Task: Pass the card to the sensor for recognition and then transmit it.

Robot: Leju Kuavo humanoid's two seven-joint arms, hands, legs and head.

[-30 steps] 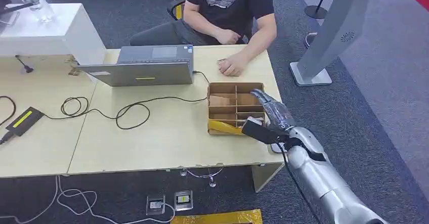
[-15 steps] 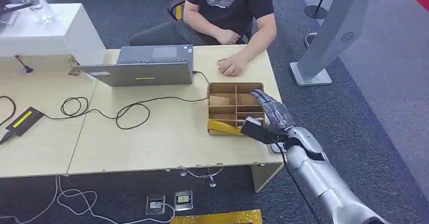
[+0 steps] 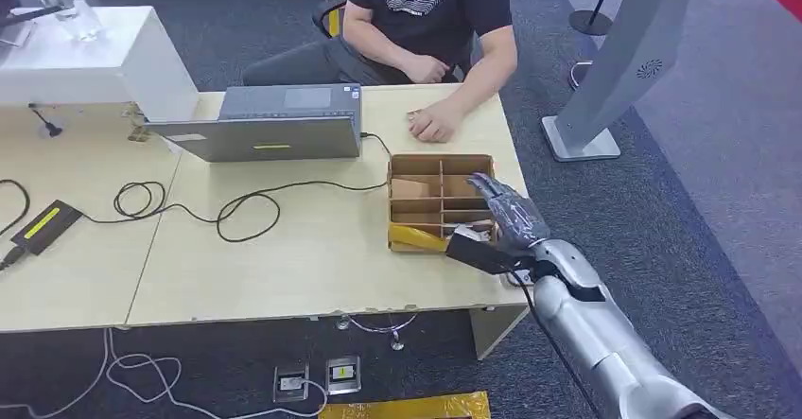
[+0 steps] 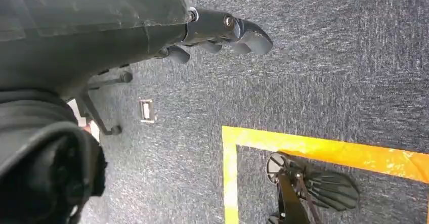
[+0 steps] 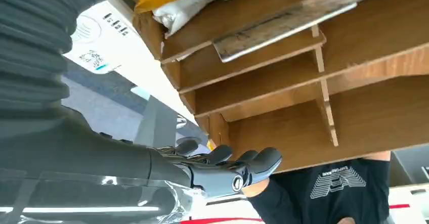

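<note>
A brown cardboard divider box [image 3: 416, 163] stands near the table's right edge. My right hand [image 3: 507, 217] hovers over its near right compartments, fingers spread and holding nothing. In the right wrist view the fingertips [image 5: 253, 164] reach along the box's wooden dividers [image 5: 324, 107], and a flat grey card [image 5: 283, 29] lies tilted in one compartment. A white printed sensor [image 5: 101, 39] lies beside the box, close to my wrist. My left hand [image 4: 222, 32] hangs over the dark carpet with its fingers loosely extended and nothing in them.
A person sits across the table with a hand [image 3: 433, 126] resting near the box. A laptop [image 3: 270, 126], looped cables [image 3: 236, 206] and a black device with a yellow label [image 3: 43, 222] lie to the left. A yellow packet [image 3: 416, 237] fills the box's near left compartment.
My right hand has shifted slightly left and lower over the box's near compartments. Nothing was taken hold of.
</note>
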